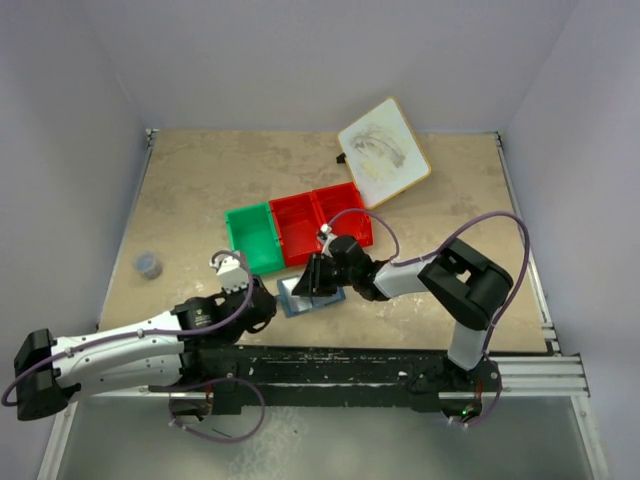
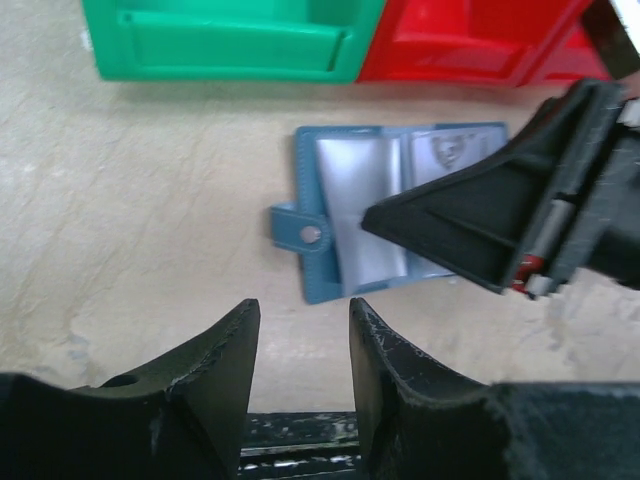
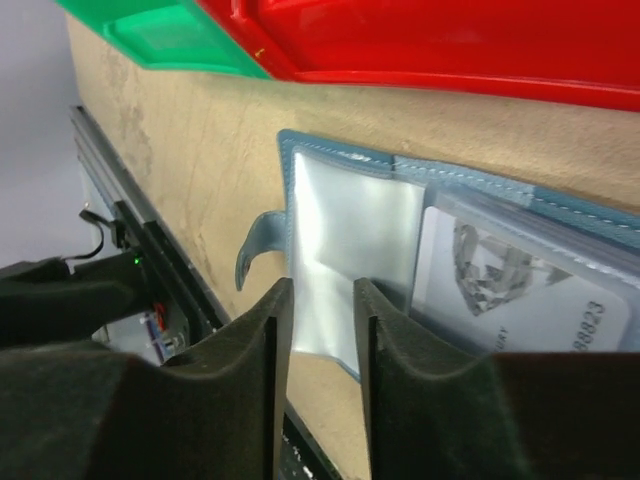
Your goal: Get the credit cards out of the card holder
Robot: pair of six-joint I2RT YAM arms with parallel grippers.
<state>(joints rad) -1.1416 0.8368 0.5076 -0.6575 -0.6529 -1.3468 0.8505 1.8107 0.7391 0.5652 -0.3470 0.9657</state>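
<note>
The card holder [image 1: 296, 297] lies open on the table, pale blue inside, with its strap tab [image 2: 300, 232] pointing left. A grey-white credit card [image 3: 510, 290] with a diamond print sits in the right pocket, and the left clear sleeve [image 3: 350, 230] looks bare. No other cards show. My right gripper [image 3: 322, 290] is open, its fingers low over the near edge of the card holder's left panel and gripping nothing. My left gripper [image 2: 302, 310] is open just short of the card holder's near edge [image 2: 330, 292], with only bare table between its fingers.
A green bin [image 1: 252, 236] and two red bins [image 1: 320, 222] stand in a row just behind the card holder. A white wood-rimmed board [image 1: 384, 152] lies at the back right. A small pale grey round object [image 1: 148, 264] sits at the left. The table's front rail [image 1: 350, 362] runs close by on the near side of my grippers.
</note>
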